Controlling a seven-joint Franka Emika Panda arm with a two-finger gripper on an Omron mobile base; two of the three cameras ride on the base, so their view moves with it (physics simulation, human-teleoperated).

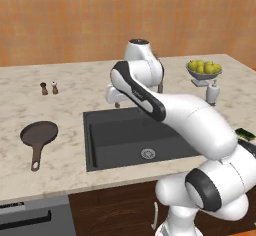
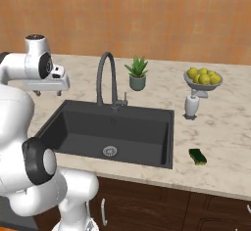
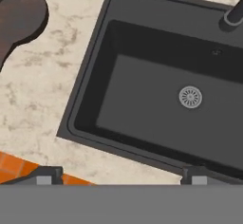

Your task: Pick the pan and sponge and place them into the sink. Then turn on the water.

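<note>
The dark brown pan [image 1: 39, 134] lies on the counter left of the sink, its handle pointing toward the front edge; its round rim also shows at the upper left of the hand view [image 3: 21, 16]. The black sink [image 1: 89, 140] is empty, with its silver drain [image 3: 190, 97] bare. The green sponge [image 2: 198, 156] rests on the counter right of the basin. My gripper [image 1: 116, 104] hovers open above the sink's front left part, holding nothing; its fingertips [image 3: 47, 175] stand far apart. No water is in view at the arched faucet [image 2: 105, 78].
Salt and pepper shakers [image 1: 49, 87] stand behind the pan. A potted plant [image 2: 138, 73], a bowl of lemons [image 2: 203, 77] and a white soap dispenser [image 2: 191, 105] stand behind and right of the sink. A dishwasher front [image 1: 30, 215] sits below the counter's left.
</note>
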